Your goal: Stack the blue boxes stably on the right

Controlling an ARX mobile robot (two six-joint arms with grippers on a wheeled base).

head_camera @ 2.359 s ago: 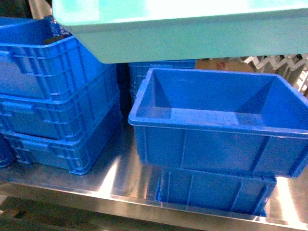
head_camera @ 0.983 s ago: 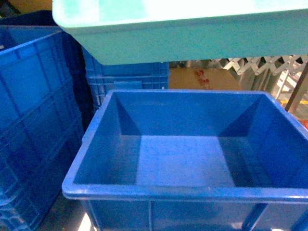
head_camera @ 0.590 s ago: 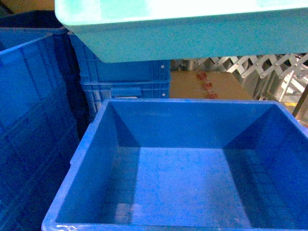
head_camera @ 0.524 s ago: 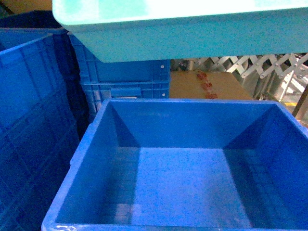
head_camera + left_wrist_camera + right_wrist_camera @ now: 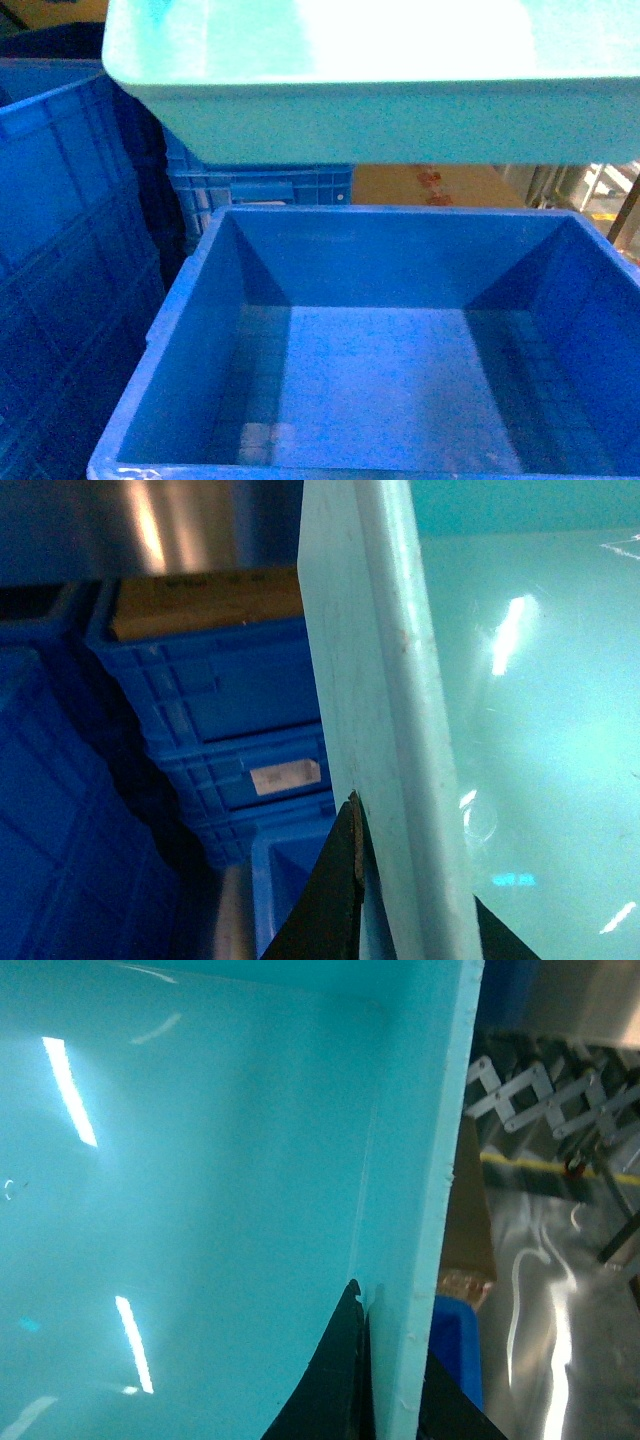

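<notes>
A light turquoise blue box [image 5: 380, 110] hangs in the air at the top of the head view, held level by both its side walls. Directly under it stands an open royal-blue crate [image 5: 400, 250], with nothing inside. In the left wrist view my left gripper [image 5: 415, 915] is shut on the box's left rim [image 5: 385, 710], one dark finger [image 5: 335, 900] outside the wall. In the right wrist view my right gripper [image 5: 395, 1385] is shut on the right rim [image 5: 435, 1210], one finger [image 5: 335, 1370] inside the box. Neither gripper shows in the head view.
A tall stack of ribbed royal-blue crates [image 5: 60, 250] stands close on the left. More blue crates [image 5: 260, 185] sit behind the open crate, beside a brown cardboard box [image 5: 440, 185]. A folding metal barrier [image 5: 540, 1090] and a shiny steel surface [image 5: 570, 1340] lie to the right.
The view closed in on the open royal-blue crate until it filled the lower frame. In the last half second the turquoise box came lower, now covering more of the background.
</notes>
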